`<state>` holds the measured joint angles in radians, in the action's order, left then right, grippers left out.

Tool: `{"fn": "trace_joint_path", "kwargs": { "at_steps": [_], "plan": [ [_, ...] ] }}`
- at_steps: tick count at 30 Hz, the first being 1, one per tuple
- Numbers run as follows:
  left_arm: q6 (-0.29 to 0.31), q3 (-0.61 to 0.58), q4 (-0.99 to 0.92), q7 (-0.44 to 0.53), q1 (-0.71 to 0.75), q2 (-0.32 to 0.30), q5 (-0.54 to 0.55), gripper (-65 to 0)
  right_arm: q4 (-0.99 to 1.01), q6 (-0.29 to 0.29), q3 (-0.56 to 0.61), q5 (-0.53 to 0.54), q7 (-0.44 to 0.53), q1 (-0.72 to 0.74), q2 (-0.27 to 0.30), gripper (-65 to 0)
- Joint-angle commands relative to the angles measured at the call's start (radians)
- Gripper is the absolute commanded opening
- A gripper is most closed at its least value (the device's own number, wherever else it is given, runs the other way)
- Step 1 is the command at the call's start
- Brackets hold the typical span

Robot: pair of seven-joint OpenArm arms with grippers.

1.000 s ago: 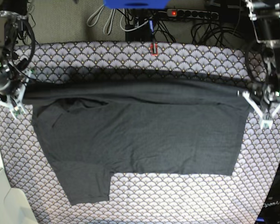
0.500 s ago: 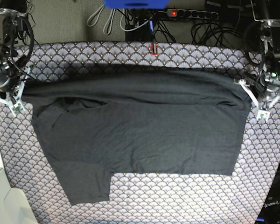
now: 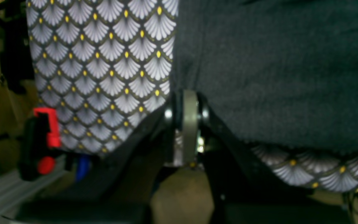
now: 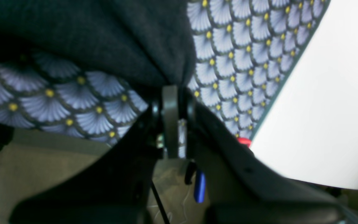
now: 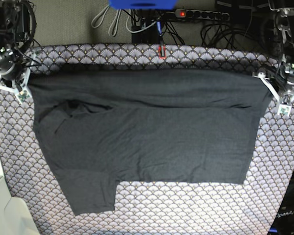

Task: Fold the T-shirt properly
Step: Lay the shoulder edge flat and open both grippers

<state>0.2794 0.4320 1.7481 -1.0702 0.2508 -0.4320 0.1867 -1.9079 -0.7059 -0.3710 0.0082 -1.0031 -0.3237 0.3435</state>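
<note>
The dark charcoal T-shirt [image 5: 147,132] lies spread across the table, one sleeve [image 5: 90,193] sticking out at the near left. Its far edge is stretched taut between my two grippers. My left gripper [image 5: 270,87] is at the right of the base view, shut on the far right corner. In the left wrist view its fingers [image 3: 191,105] pinch the T-shirt [image 3: 275,62]. My right gripper [image 5: 23,82] is at the left, shut on the far left corner. In the right wrist view, closed fingers [image 4: 170,96] clamp the T-shirt [image 4: 104,37].
A grey scallop-print cloth [image 5: 186,210] covers the table under the shirt. A red clamp [image 5: 161,51] sits on the far edge. Behind it are a power strip [image 5: 201,14] and cables. A white surface [image 5: 5,210] borders the near left corner.
Both grippers have moved toward the far edge of the table, carrying the shirt's held edge with them. The raised fold has stretched out, and more of the shirt lies spread.
</note>
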Motion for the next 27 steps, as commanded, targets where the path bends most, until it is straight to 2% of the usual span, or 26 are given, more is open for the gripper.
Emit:
{"fn": "trace_joint_path", "kwargs": {
  "at_steps": [1,3,6,11,27],
  "plan": [
    [0.021,0.014,0.002,0.011,-0.008,-0.018,-0.013,-64.2,-0.014,0.008,-0.010,-0.007,0.005,0.001,0.016,-64.8],
    [0.065,0.015,-0.020,0.005,-0.014,-0.017,-0.016,-64.2,-0.011,0.008,-0.033,-0.007,0.005,-0.001,0.013,-64.8],
    [0.090,0.015,-0.061,0.011,-0.015,-0.017,-0.016,-64.2,-0.011,0.008,-0.067,-0.006,0.005,-0.018,0.015,-64.8],
    [0.097,0.015,-0.095,0.011,-0.015,-0.018,-0.016,-64.2,-0.011,0.008,-0.070,-0.006,0.005,-0.042,0.033,-64.8],
    [0.097,0.012,-0.095,0.002,0.018,-0.037,-0.017,-64.2,-0.011,0.008,-0.072,-0.006,0.007,-0.096,0.032,-64.8]
  ]
}}
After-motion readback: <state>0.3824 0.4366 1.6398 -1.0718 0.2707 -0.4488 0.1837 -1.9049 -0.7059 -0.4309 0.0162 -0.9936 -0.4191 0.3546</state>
